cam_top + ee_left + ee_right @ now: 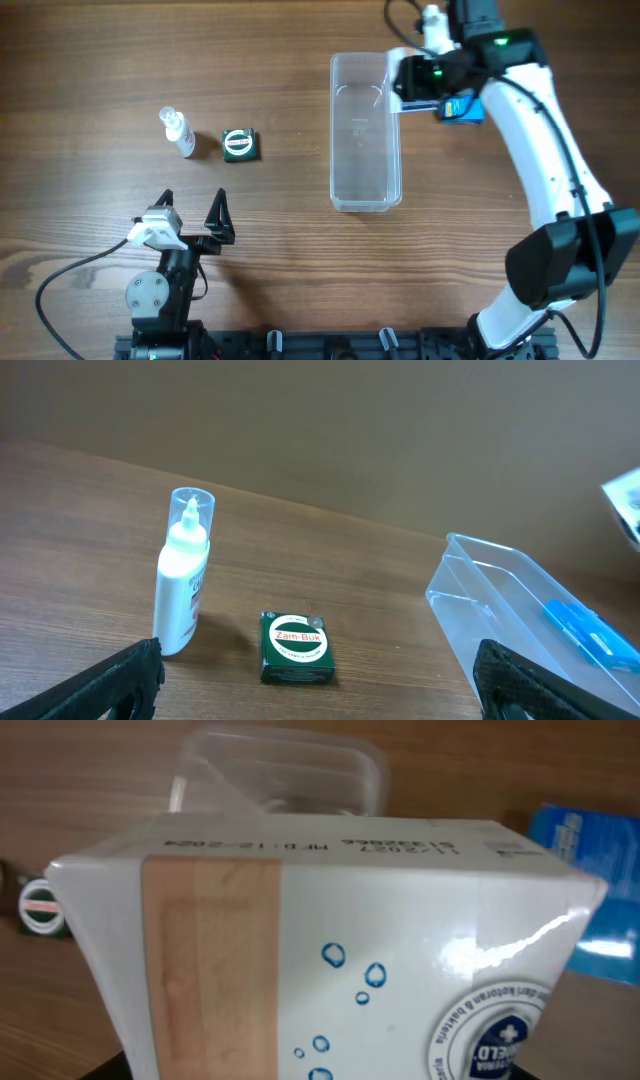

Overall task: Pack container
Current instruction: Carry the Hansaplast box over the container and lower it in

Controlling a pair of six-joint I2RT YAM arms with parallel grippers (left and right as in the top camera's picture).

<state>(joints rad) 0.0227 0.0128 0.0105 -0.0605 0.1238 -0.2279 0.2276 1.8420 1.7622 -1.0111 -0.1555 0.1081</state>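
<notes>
The clear container (365,135) lies lengthwise in the middle of the table and looks empty. My right gripper (414,80) is over its far right corner, shut on a white plaster box (330,950) with blue drops and a tan strip. This box fills the right wrist view, with the container's end (280,770) beyond it. My left gripper (190,215) is open and empty near the front left. Its two fingers frame a green Zam-Buk box (296,647).
A small white bottle with a clear cap stands left of the green box (240,144). A blue box (462,108) lies right of the container, under the right arm; it also shows in the right wrist view (590,870). The container's end shows in the left wrist view (530,610).
</notes>
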